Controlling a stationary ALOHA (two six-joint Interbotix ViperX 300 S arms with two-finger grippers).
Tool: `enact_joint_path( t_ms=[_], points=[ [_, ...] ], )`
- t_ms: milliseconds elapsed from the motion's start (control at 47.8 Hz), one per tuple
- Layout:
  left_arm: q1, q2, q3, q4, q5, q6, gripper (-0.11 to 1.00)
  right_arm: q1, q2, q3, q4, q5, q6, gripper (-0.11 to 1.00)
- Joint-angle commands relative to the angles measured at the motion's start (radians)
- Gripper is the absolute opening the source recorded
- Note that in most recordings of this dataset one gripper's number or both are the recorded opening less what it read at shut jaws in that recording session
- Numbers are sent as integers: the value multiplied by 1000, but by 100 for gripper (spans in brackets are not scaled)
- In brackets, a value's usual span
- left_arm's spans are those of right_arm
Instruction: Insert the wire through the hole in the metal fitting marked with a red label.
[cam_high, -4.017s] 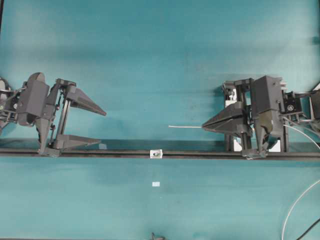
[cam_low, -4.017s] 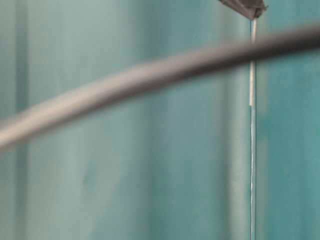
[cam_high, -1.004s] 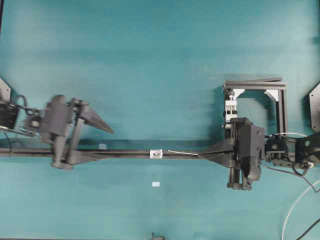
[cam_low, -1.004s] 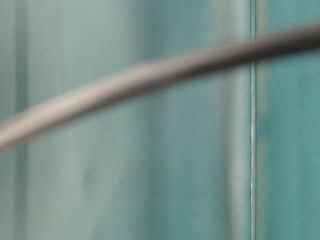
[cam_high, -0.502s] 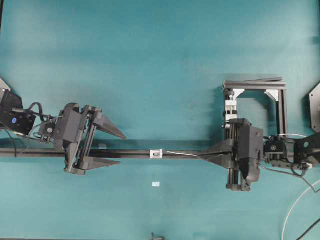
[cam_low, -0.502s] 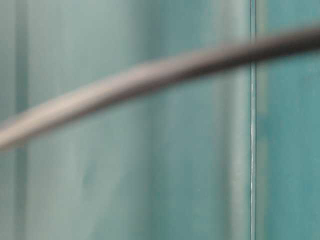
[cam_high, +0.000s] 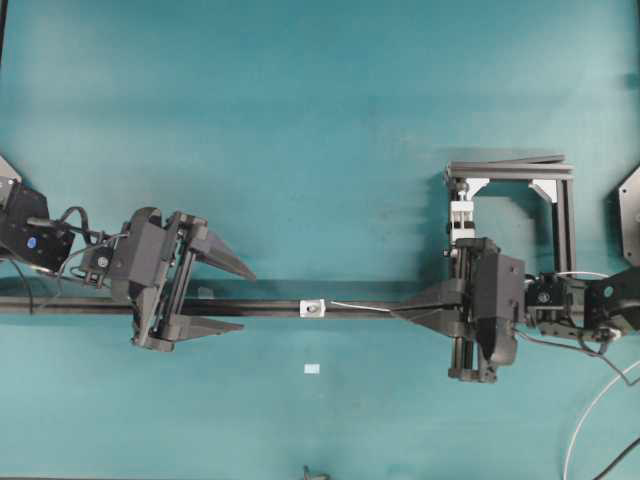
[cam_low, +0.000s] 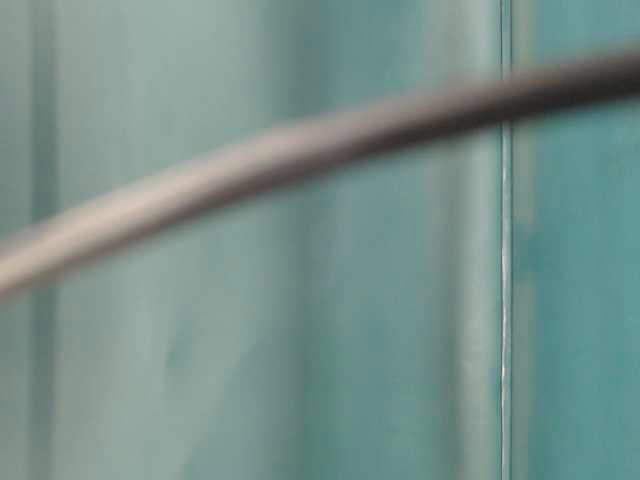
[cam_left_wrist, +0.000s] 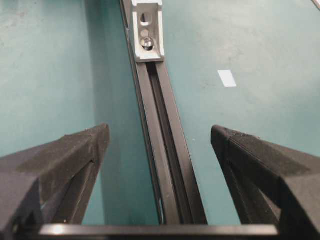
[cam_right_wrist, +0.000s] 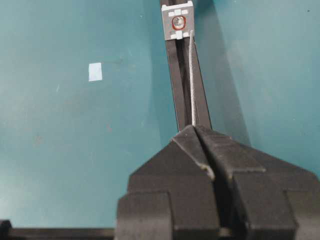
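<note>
Since four seconds ago I have brought both arms down onto the long black slotted rail (cam_high: 270, 306): the right claw (cam_high: 400, 308), which held the wire well above the rail, now sits in line with it, and the left claw (cam_high: 238, 297) has come in from the far left to straddle it. The right claw is clamped on the very thin whitish-grey wire (cam_right_wrist: 191, 80), its jaws pressed together; the left stands wide apart, one finger on each side of the rail, holding nothing.

The wire's free end lies just beside the small silvery squarish metal fitting (cam_high: 314, 308), which sits on the rail between the two claws. In the right wrist view the tip rests at the fitting's right edge, off to the side of the red-ringed dark hole (cam_right_wrist: 178, 22), not in it.

My worry is that offset: if I push on now, the tip is likely to butt against the fitting's face or slide past its side, and so slender a wire would bow or kink rather than enter. A long unsupported length ahead of the right claw makes that buckling easier.

I cannot tell whether the tip touches the fitting. The table-level view is useless, a blurred dark cable (cam_low: 300, 140) across teal desk (cam_high: 300, 120). The left wrist view (cam_left_wrist: 148, 30) shows the fitting's back, no wire emerging
</note>
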Motion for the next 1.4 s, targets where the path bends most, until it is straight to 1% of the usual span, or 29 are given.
enact_joint_path(
  t_ms=[0, 1381],
  points=[
    [-5, -12, -11, 2, -11, 2, 65, 8, -6, -17, 0, -11, 2, -1],
    [0, -11, -9, 2, -11, 5, 65, 12, 20, -41, -6, -35, -5, -1]
  ],
)
